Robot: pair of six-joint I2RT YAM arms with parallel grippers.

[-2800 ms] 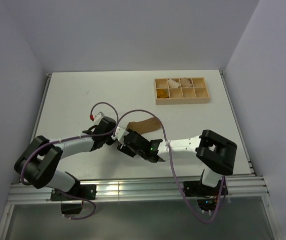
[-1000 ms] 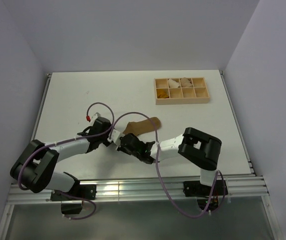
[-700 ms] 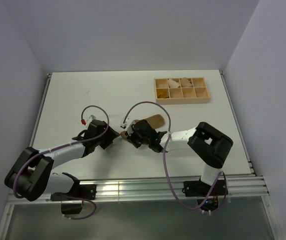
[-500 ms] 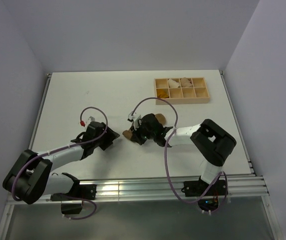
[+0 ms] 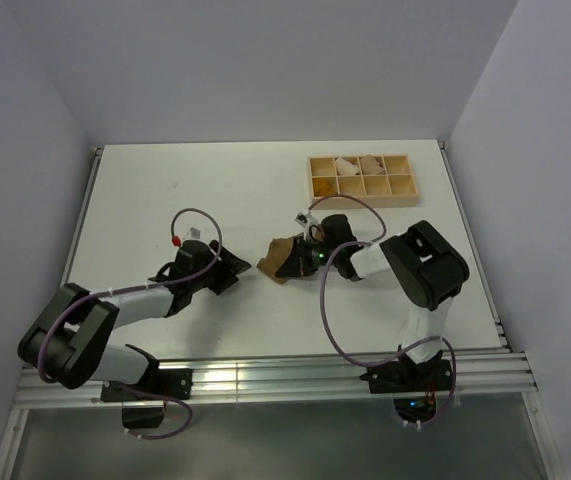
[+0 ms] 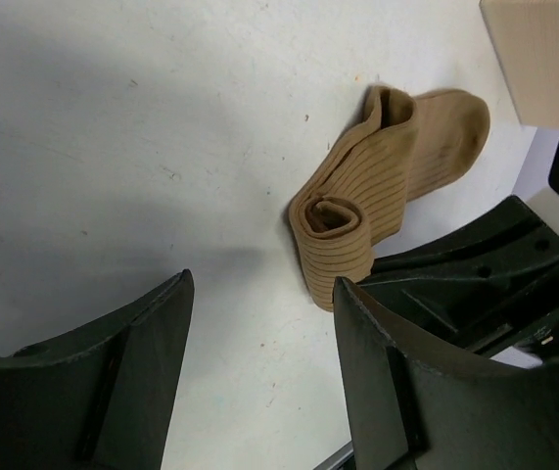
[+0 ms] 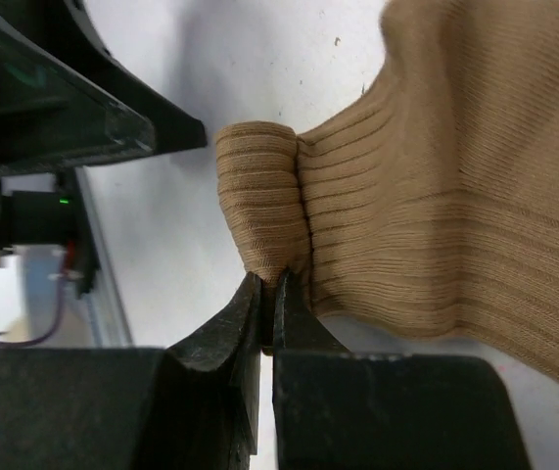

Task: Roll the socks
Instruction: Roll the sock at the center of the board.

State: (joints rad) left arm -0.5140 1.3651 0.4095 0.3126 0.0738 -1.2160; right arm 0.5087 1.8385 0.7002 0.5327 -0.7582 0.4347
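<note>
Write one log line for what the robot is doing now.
tan sock: partly rolled | right gripper: shut on tan sock | left gripper: open, off sock

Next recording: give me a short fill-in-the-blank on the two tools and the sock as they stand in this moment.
1. The right tool is ___ on the sock.
2. The left tool stands ___, touching nothing.
3. The sock's end nearest the left tool is ___ up.

Missing words: shut; open; rolled.
</note>
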